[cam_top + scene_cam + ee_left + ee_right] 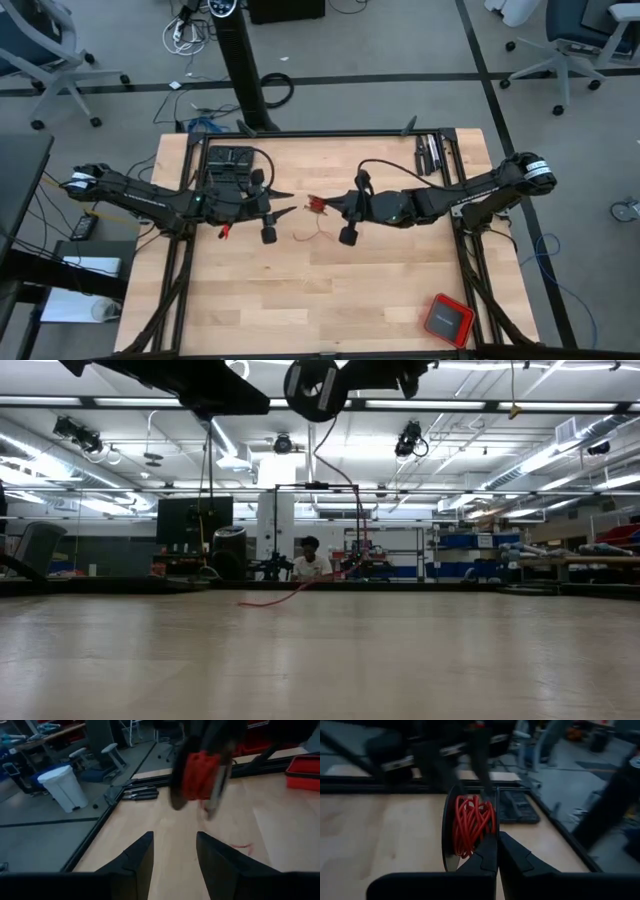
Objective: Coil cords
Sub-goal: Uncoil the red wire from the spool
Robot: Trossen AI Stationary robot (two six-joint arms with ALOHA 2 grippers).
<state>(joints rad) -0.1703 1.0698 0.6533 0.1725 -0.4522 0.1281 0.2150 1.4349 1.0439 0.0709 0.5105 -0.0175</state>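
Overhead, both arms reach toward the middle of the wooden table (330, 300). The left hand (283, 201) points toward 3 o'clock with its two fingers spread apart and nothing between them. The right hand (325, 206) faces it from just beside, pointing toward 9 o'clock, its fingers pressed together on a small bundle of the red cord (316, 206). A thin loose strand of that cord trails onto the table toward 6 o'clock from the bundle. A red square box (448, 318) lies well apart, near the table's 5 o'clock corner.

From table height, the arms show only as dark shapes at the upper edge, and a red strand (300, 588) hangs down and curves along the table top. A person sits far back in the room.

Through the left wrist camera, the left hand's fingers (132, 862) stand wide apart and empty, and the right hand ahead carries the red bundle (199, 774).

Through the right wrist camera, the right hand's fingers (487, 857) are shut tight at the foot of the red coil (470, 825), which is wound on a small round spool.
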